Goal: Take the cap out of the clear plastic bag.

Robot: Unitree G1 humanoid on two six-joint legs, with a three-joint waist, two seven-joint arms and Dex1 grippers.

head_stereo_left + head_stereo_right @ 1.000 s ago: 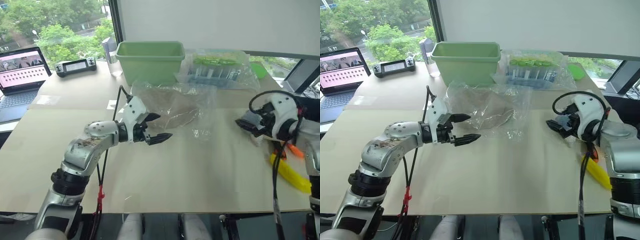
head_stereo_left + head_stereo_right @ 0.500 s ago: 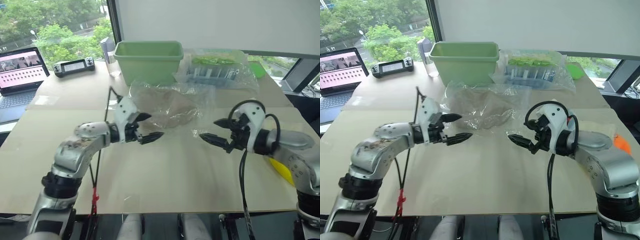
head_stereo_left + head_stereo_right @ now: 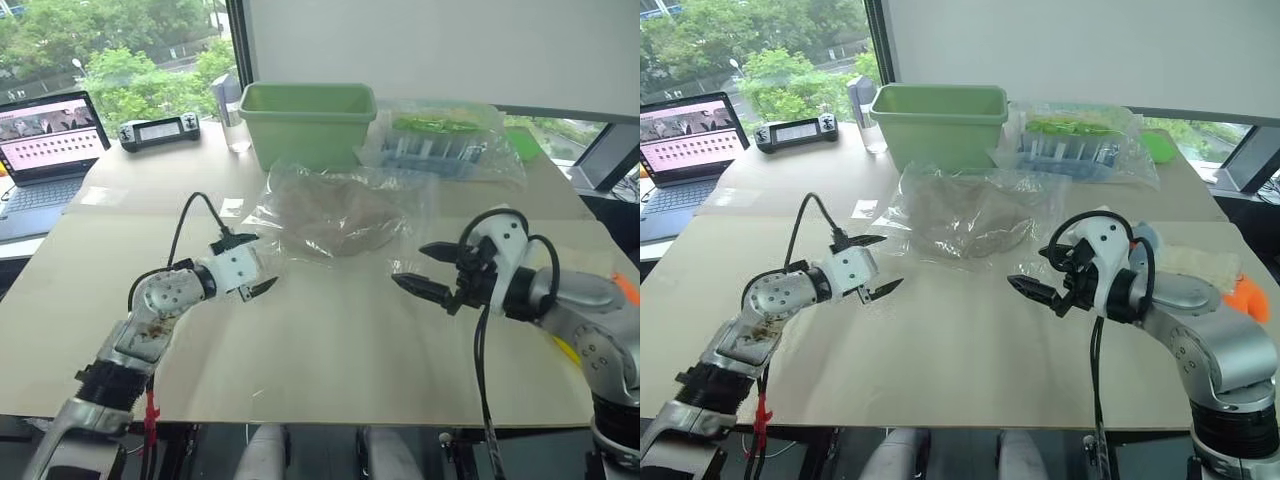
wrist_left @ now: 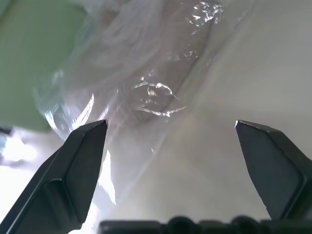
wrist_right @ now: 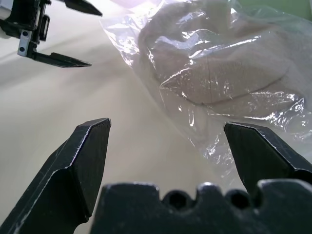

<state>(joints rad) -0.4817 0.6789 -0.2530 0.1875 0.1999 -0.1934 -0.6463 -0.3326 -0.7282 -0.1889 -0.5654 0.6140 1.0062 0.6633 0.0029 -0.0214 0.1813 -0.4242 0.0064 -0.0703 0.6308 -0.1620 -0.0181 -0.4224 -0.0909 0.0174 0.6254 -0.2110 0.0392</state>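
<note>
**Cap is in the bag, both jaws wide apart**

I see the clear plastic bag (image 3: 340, 210) lying flat on the bench (image 3: 330, 360), near the middle and a bit toward the far edge. The cap (image 3: 335, 212) is inside it. It looks like a soft tan lump under the shiny, crinkly plastic. The bag sits just in front of the green tub (image 3: 306, 122), which stands by the far edge of the bench.

My left gripper (image 3: 872, 268) is over the bench, close to the bag's left end. Its jaws are wide apart and hold nothing. In the left wrist view the plastic lies just past the fingertips (image 4: 90, 136), and I cannot tell if they touch it.

My right gripper (image 3: 423, 268) is over the bench near the bag's right end, pointing in toward the left one. Its jaws are wide apart too, with nothing between them. In the right wrist view the cap shows through the plastic just ahead.

Another clear bag (image 3: 445, 140) with green and blue stuff in it sits to the right of the tub. A laptop (image 3: 50, 135) is at the far left corner of the bench. A small controller (image 3: 159, 130) lies next to it by the far edge.
</note>
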